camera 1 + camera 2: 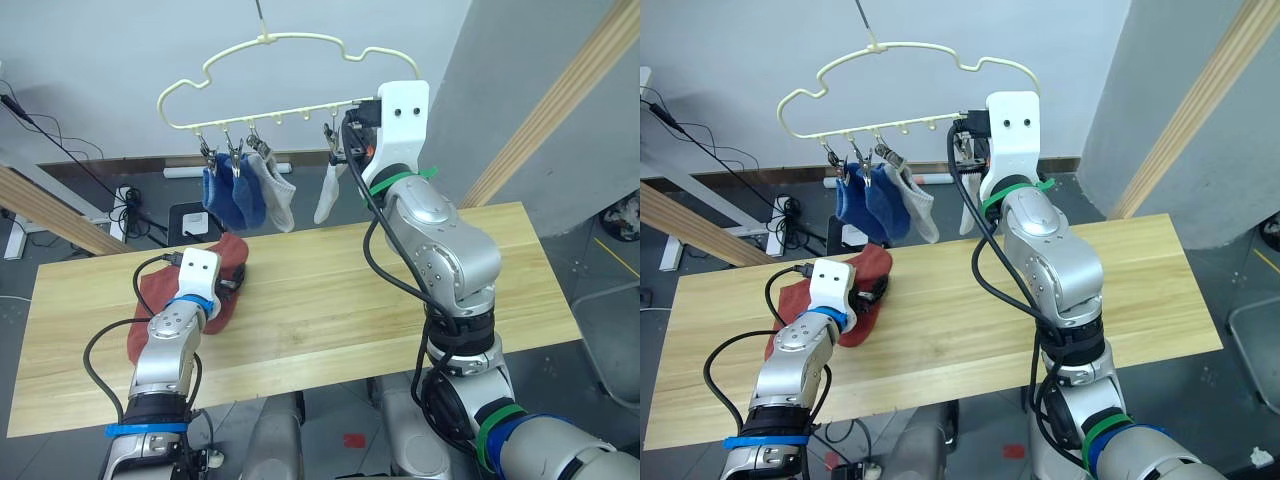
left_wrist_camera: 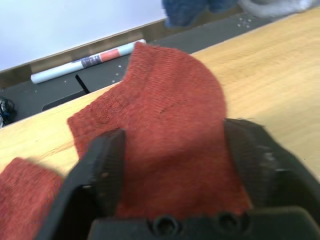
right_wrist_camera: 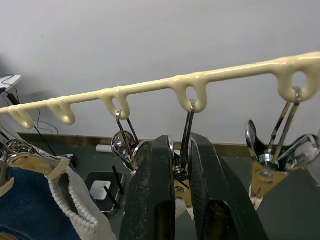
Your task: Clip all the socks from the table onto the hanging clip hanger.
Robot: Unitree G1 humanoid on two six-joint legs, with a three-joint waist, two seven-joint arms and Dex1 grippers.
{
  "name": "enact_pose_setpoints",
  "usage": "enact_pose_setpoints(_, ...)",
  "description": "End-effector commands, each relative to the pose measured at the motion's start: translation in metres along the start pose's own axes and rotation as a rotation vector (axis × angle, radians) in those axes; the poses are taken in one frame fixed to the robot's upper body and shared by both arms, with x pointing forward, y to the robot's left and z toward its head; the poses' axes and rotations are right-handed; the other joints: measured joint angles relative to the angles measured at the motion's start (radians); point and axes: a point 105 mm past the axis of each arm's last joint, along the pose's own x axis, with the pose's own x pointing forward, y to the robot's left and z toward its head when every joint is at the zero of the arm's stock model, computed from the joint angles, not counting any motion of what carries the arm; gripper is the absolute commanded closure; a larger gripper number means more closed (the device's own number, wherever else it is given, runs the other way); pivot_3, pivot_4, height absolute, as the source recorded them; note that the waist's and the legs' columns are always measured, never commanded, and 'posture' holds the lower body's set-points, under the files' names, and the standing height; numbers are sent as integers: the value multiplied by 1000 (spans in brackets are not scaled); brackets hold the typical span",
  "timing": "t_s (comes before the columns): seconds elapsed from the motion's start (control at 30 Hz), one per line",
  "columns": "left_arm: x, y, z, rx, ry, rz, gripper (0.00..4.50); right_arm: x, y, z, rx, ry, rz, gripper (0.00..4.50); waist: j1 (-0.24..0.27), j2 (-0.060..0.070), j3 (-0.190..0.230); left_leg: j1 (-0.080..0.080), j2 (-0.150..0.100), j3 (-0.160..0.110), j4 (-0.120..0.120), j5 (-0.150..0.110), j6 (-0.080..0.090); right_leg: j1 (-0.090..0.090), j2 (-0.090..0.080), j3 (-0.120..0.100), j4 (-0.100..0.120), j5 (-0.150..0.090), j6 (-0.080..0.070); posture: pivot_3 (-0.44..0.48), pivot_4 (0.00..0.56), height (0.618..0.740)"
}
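Note:
The pale-yellow clip hanger (image 1: 300,109) hangs above the table's far edge. Two blue socks (image 1: 232,195), a grey sock (image 1: 281,196) and a pale sock (image 1: 326,196) hang from its clips. My right gripper (image 3: 181,142) is raised to the hanger's rail (image 3: 150,86) and is shut on a metal clip (image 3: 181,170) beside the pale sock. Rust-red socks (image 1: 225,262) lie bunched on the wooden table (image 1: 400,290) at the left. My left gripper (image 2: 172,132) is down on them, open, its fingers (image 2: 107,160) either side of a hump of red knit (image 2: 170,110).
Slanted wooden beams stand at the left (image 1: 50,215) and the right (image 1: 560,100). Cables and a power strip (image 1: 125,205) lie on the floor behind the table, with a white tube (image 2: 85,62) near the wall.

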Motion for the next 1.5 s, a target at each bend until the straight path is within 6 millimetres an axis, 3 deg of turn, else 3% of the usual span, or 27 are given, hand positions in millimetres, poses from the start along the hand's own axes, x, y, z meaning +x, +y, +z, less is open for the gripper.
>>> enact_pose_setpoints(0.03,-10,12,-33,49,128,42,2139,-7,14,9,48,-43,46,4423,-4,0,0,0,0,0,0,0,0,0,0,0,0,0,0,-154,405,740)
enact_pose_setpoints(0.33,-19,17,-44,96,164,55,4492,-6,15,8,50,-41,51,4423,-11,0,0,1,1,0,0,0,0,0,1,0,0,0,0,-152,408,740)
enact_pose_setpoints(0.5,-20,15,-44,100,150,53,4500,-6,15,7,48,-41,52,4423,-14,0,0,1,1,0,0,0,0,0,1,0,0,0,0,-153,405,740)
enact_pose_setpoints(0.57,-21,10,-32,103,83,28,4500,-6,15,7,48,-41,53,4423,-17,0,0,1,1,0,0,0,0,0,1,0,0,0,0,-152,404,740)
enact_pose_setpoints(0.63,-23,-2,-12,157,-32,-41,4500,-6,15,7,48,-42,54,4423,-19,0,0,0,1,0,-1,0,0,0,1,0,-1,0,0,-153,403,740)
enact_pose_setpoints(0.7,-31,-32,21,272,-221,-201,4500,-6,15,8,49,-44,55,4423,-19,0,0,0,1,0,-1,0,0,0,0,0,-1,0,0,-154,402,740)
enact_pose_setpoints(0.87,-56,-89,71,484,-544,-454,4500,-6,16,11,54,-52,66,4423,2,0,0,-2,0,0,-1,0,0,-2,-1,0,-2,0,0,-158,400,740)
enact_pose_setpoints(1.1,-55,-119,129,492,-825,-427,4500,-9,23,16,90,-62,105,4423,1,0,0,-3,0,0,-1,0,0,-2,-1,0,-3,0,0,-173,393,740)
enact_pose_setpoints(1.2,-48,-128,138,453,-847,-405,4500,-10,25,18,94,-64,113,4423,-1,0,0,-3,0,1,-1,0,0,-2,-1,0,-3,0,0,-185,389,740)
enact_pose_setpoints(1.5,-36,-144,137,272,-779,-415,4500,-11,26,19,103,-63,122,4423,-16,0,0,-3,0,1,-1,0,0,-1,-1,0,-2,0,0,-198,384,740)
